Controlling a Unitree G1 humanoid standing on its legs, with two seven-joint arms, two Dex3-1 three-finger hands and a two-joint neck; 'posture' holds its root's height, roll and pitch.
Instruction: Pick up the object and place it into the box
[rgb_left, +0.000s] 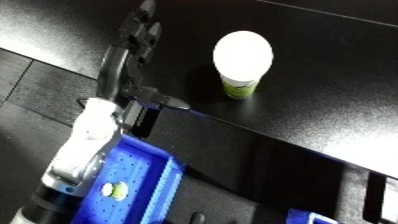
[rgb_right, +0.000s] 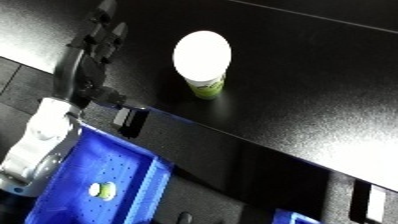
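Left hand (rgb_left: 133, 45): fingers straight, holding nothing. White-lidded cup (rgb_left: 241, 65): just right of fingertips, untouched. Close around green body, below lid. Blue bin (rgb_left: 133, 185): behind wrist.

White-lidded green cup (rgb_left: 241, 65) upright; blue bin (rgb_left: 142, 185) nearby.

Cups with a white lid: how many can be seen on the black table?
1: the cup stands upright on the black table, to the right of the left hand. None seems hidden.
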